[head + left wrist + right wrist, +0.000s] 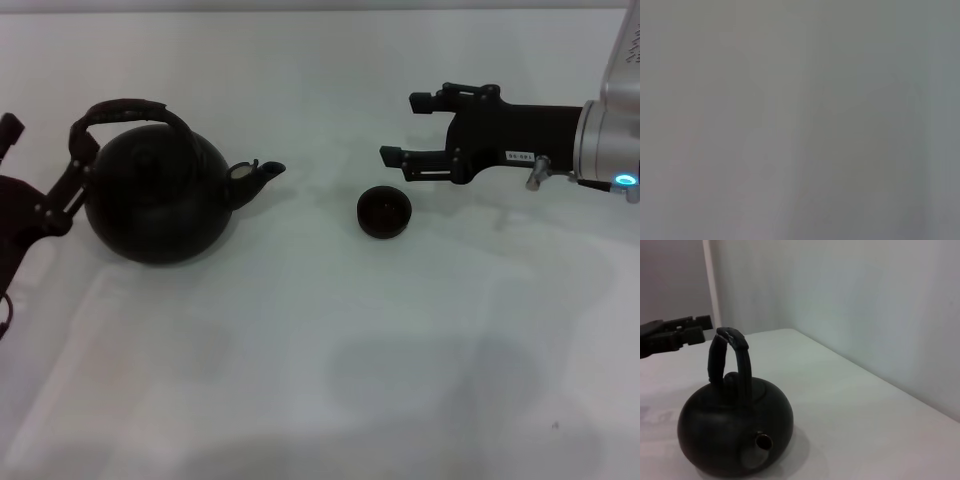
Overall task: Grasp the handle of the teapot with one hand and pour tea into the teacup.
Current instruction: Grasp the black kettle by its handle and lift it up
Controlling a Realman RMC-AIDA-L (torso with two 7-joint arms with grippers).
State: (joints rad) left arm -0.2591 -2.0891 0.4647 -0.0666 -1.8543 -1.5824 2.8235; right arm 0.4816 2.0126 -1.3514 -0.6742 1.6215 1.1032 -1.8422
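Left end effector reaching for the pot's handle, cup waiting, nothing poured.

The cup (384, 212) is sitting upright near the worktop (300, 380) centre, its contents too dark to tell; the teapot (158, 198) is standing toward the left edge, lid on, spout facing the cup, contents hidden. The left end effector (50, 190) is sitting beside the handle (128, 110); it is wide open. The right end effector (410, 127) is hovering wide open just beyond the cup. Likely risks: a grip on the handle's foot letting the pot swing, or a spill over the small cup.
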